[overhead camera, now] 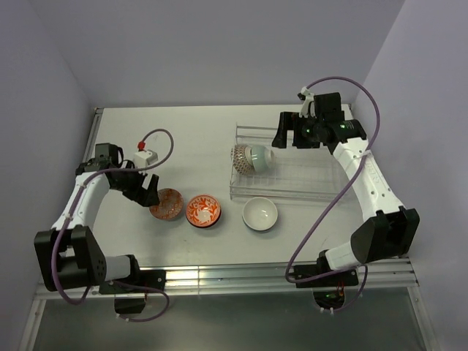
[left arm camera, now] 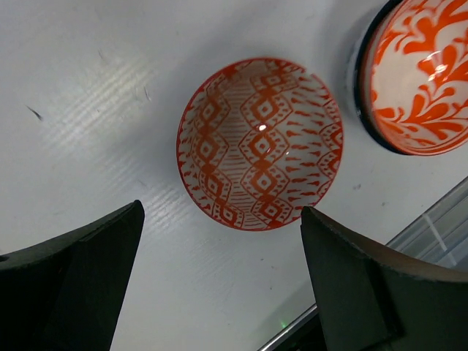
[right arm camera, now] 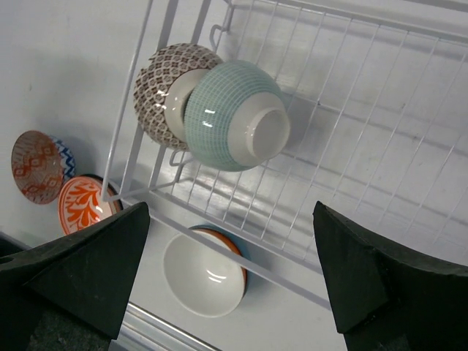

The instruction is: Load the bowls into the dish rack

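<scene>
The wire dish rack (overhead camera: 307, 175) lies right of centre. At its left end, a brown-patterned bowl (overhead camera: 240, 158) and a pale green bowl (overhead camera: 260, 155) stand on edge, nested. The right wrist view shows the same brown bowl (right arm camera: 155, 84), green bowl (right arm camera: 230, 117) and rack (right arm camera: 380, 146). In front of the rack an orange diamond-patterned bowl (overhead camera: 167, 204), an orange-red leaf-patterned bowl (overhead camera: 203, 210) and a white bowl (overhead camera: 260, 213) rest upright on the table. Orange and teal rims show under the white bowl (right arm camera: 201, 274). My left gripper (overhead camera: 146, 191) hangs open just left of the diamond bowl (left arm camera: 259, 145), which lies beyond its fingertips. My right gripper (overhead camera: 282, 136) hovers open over the rack's back rail.
A white camera with a red plug (overhead camera: 145, 156) and its cable is mounted on the left arm's wrist. An aluminium rail (overhead camera: 241, 278) runs along the near table edge. Walls close in on the left, back and right. The leaf bowl (left arm camera: 420, 73) lies close beside the diamond bowl.
</scene>
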